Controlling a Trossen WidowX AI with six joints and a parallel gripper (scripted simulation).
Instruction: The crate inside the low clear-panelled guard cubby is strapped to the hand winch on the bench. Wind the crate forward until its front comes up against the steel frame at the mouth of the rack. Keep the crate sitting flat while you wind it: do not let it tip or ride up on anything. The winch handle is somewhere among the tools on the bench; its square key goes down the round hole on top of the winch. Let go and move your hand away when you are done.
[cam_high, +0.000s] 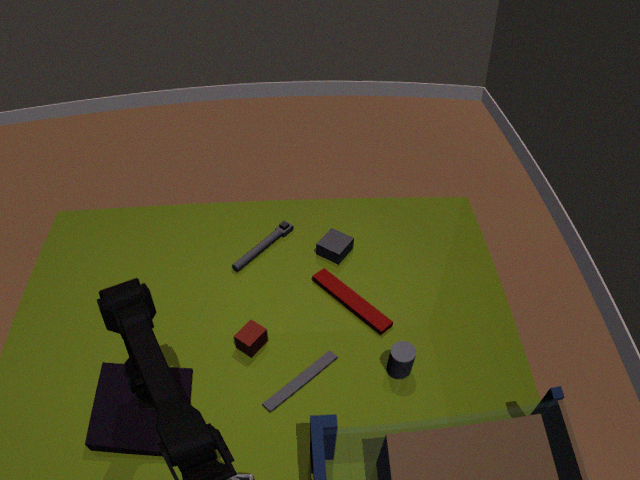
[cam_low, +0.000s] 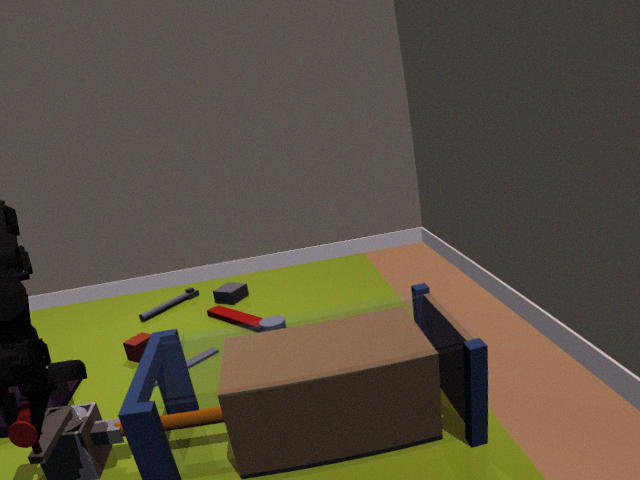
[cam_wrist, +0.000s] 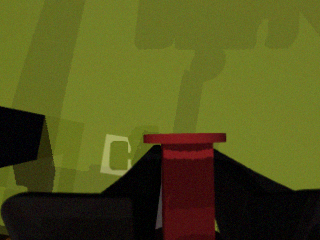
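Observation:
The brown crate (cam_high: 470, 449) (cam_low: 330, 387) sits flat inside the clear-panelled cubby. A gap separates its front from the blue frame (cam_high: 316, 449) (cam_low: 147, 444) at the mouth. An orange strap (cam_low: 193, 416) runs from the crate through the frame to the grey winch (cam_low: 69, 457). The handle's grey crank arm (cam_low: 54, 436) lies across the winch top; its key is hidden. My gripper (cam_wrist: 180, 152) is shut on the handle's red knob (cam_low: 23, 432) (cam_wrist: 188, 175), beside the winch in the exterior view. The fingers are dark against the arm there.
A dark wrench-like tool (cam_high: 261, 248) (cam_low: 168, 305), grey block (cam_high: 334, 245) (cam_low: 230, 292), red bar (cam_high: 351, 300) (cam_low: 235, 316), red block (cam_high: 250, 338) (cam_low: 136, 347), grey strip (cam_high: 300, 381) (cam_low: 204, 357) and grey cylinder (cam_high: 401, 360) (cam_low: 272, 322) lie beyond the winch and cubby.

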